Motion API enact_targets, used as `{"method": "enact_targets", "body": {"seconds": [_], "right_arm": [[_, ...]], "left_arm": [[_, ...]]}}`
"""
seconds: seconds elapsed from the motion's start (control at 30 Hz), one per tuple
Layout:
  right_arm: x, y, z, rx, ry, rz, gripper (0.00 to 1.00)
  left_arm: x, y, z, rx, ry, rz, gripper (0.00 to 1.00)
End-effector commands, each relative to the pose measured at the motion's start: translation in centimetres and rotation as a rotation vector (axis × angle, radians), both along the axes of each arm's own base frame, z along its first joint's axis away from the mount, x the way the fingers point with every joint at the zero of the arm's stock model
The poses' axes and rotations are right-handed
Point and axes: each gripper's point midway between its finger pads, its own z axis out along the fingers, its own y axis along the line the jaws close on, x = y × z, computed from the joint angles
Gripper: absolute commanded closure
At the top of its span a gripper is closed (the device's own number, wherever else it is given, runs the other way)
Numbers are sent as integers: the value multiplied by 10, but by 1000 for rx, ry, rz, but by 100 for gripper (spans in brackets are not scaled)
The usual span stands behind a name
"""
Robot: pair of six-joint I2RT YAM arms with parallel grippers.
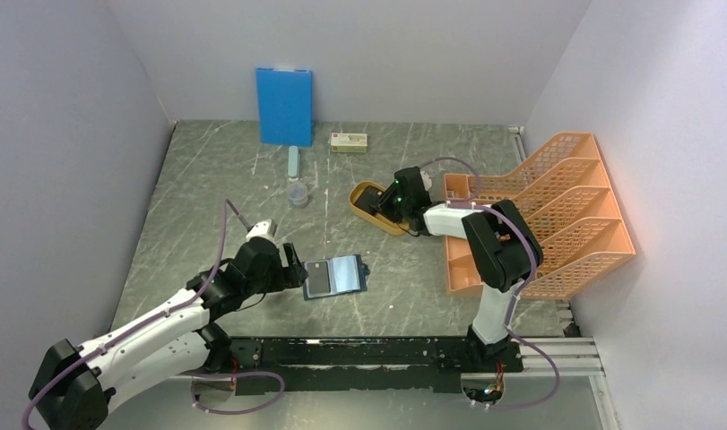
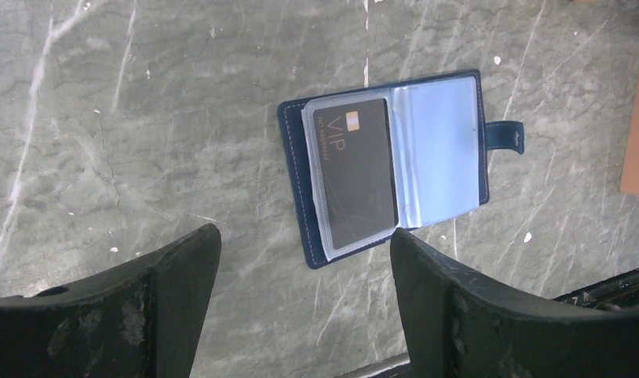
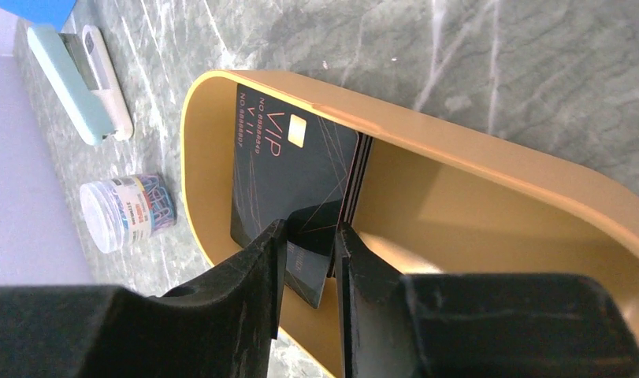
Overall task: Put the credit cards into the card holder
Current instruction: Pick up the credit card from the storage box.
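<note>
While the small navy-blue card holder (image 2: 462, 138) lies open and loose on the grey marbled counter (image 2: 143, 118), with one black VIP card (image 2: 355, 169) already under its clear sleeve, I judge the first risk to be on my left. Nothing pins the holder, so a card pushed into a pocket could shove it away or fold a leaf over. My left gripper (image 2: 304, 236) hovers low, just beside its left edge, jaws wide and empty, the arm sharply bent with its elbow out to the left.

On my right the risk is the pick. My right gripper (image 3: 310, 228) reaches into the yellow oval plastic tray (image 3: 473, 142), jaws narrow about one end of the top card on the stack of black credit cards (image 3: 288, 169). Whether they press it I cannot tell. A hold so near the end could let the card swivel or slip. The cards lie so close together that a second might ride up with it, or the tray might drag. That arm is bent at the elbow, forearm reaching left, wrist tipped down.
</note>
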Motion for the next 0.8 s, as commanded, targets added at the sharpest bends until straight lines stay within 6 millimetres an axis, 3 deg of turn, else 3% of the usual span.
{"method": "enact_targets", "body": {"seconds": [0.0,0.27,0.53,0.77], "right_arm": [[-18,-23,-23,-53,70,-22,70],[-18,-24,-15,-35,48,-24,75],[-12,-21,8,-26,5,-19,100],[-14,-19,28,-4,-10,-15,100]], "left_arm": [[2,-2,-2,-14,-6,7,17],[1,-2,-3,-16,-1,9,18],[1,-1,-3,-17,-2,15,19],[1,0,-2,-19,-7,18,19]]}}
